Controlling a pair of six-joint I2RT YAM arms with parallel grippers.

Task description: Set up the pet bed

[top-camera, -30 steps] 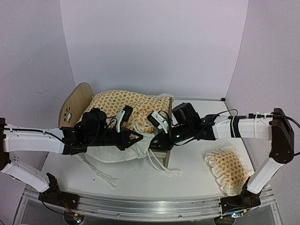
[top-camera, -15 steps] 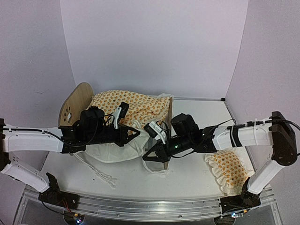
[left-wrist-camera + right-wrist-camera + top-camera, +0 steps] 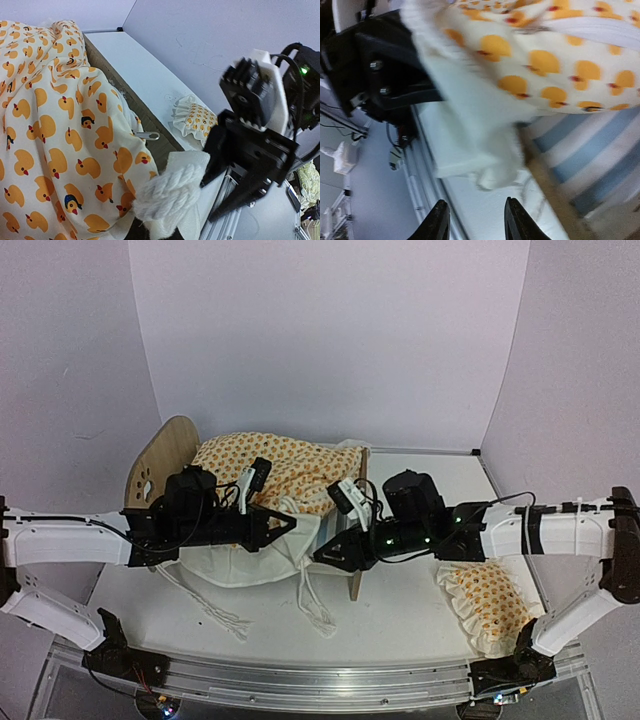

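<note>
The pet bed [image 3: 165, 458] stands left of centre, its light-wood end boards at left and right [image 3: 357, 540]. The duck-print quilt [image 3: 270, 465] lies bunched over it. My left gripper [image 3: 287, 525] is shut on the quilt's white corner and knotted cord [image 3: 172, 194] at the bed's near side. My right gripper [image 3: 325, 552] is open and empty just right of that corner, facing it. In the right wrist view its fingers [image 3: 440, 222] stand apart below the white corner [image 3: 465, 145], with the blue-striped mattress [image 3: 600, 160] showing under the quilt [image 3: 545, 60].
The small ruffled pillow [image 3: 485, 605] lies on the table at the right, also in the left wrist view [image 3: 195, 117]. White cords [image 3: 315, 610] hang from the quilt to the table in front of the bed. Purple walls close in behind and at both sides.
My right gripper dipped toward the table, then rose and drew back to the right, open. The white cords shifted left and hang loose. My left gripper has held its grip nearly still.
</note>
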